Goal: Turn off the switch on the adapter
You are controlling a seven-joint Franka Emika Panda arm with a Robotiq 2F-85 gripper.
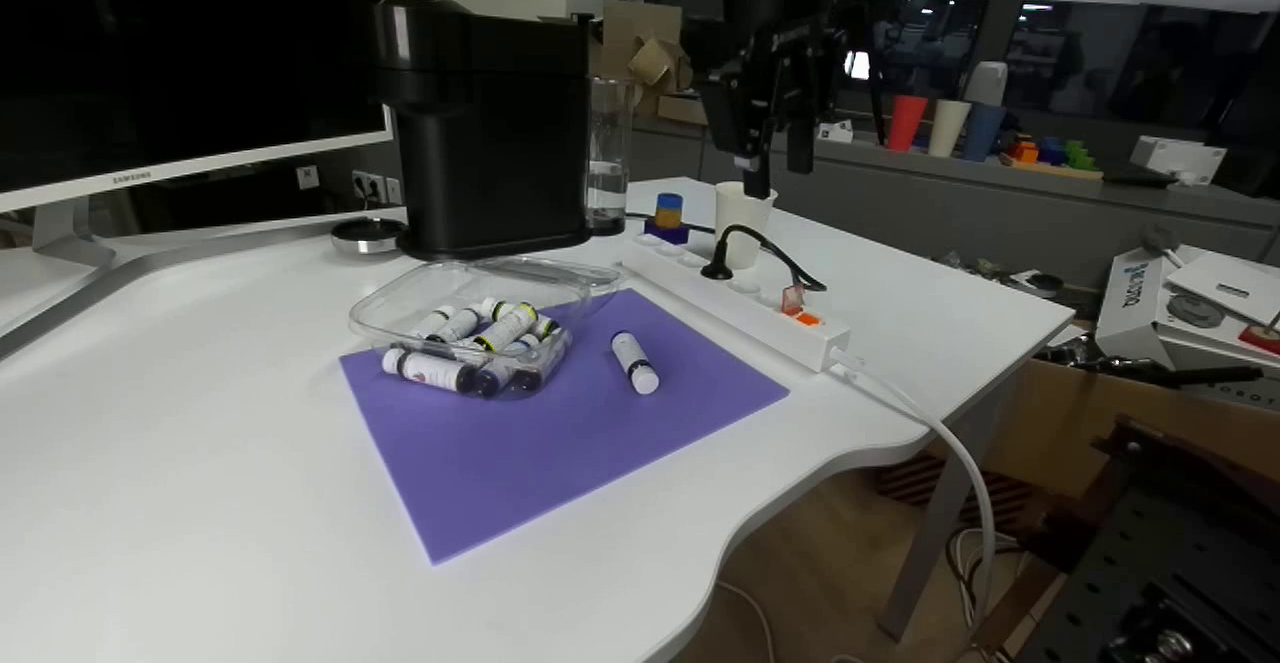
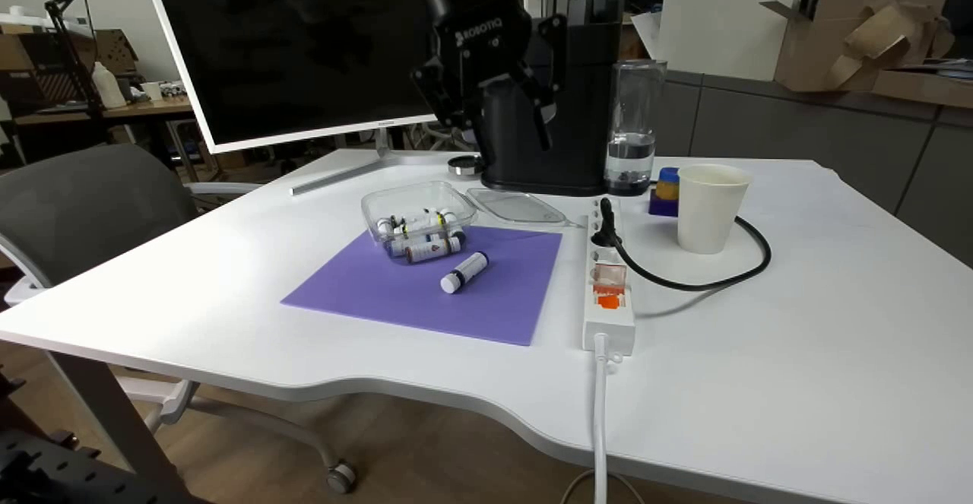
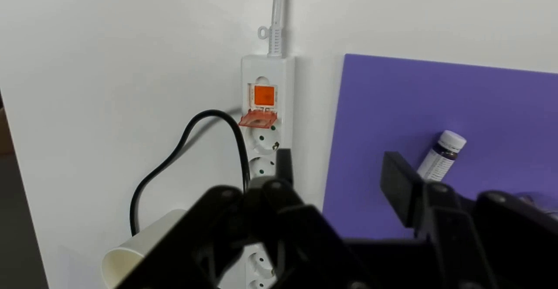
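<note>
The adapter is a white power strip (image 1: 735,311), also seen in an exterior view (image 2: 619,329) and the wrist view (image 3: 286,84). Its orange switch (image 3: 264,95) sits at the cord end; it shows in both exterior views (image 1: 806,318) (image 2: 608,301). A clear reddish cover (image 3: 258,119) stands flipped open beside the switch, away from the cord. A black plug (image 2: 604,235) is in one socket. My gripper (image 3: 342,178) is open and empty, high above the table in both exterior views (image 1: 778,163) (image 2: 512,137). In the wrist view its left finger overlaps the strip's edge.
A white cup (image 2: 707,211) and black cable (image 2: 699,286) lie beside the strip. A purple mat (image 1: 560,443) holds a small bottle (image 1: 634,363) and clear box (image 2: 418,200) of bottles. A coffee machine (image 1: 490,133), water container (image 2: 631,147) and colored blocks (image 2: 666,194) stand behind.
</note>
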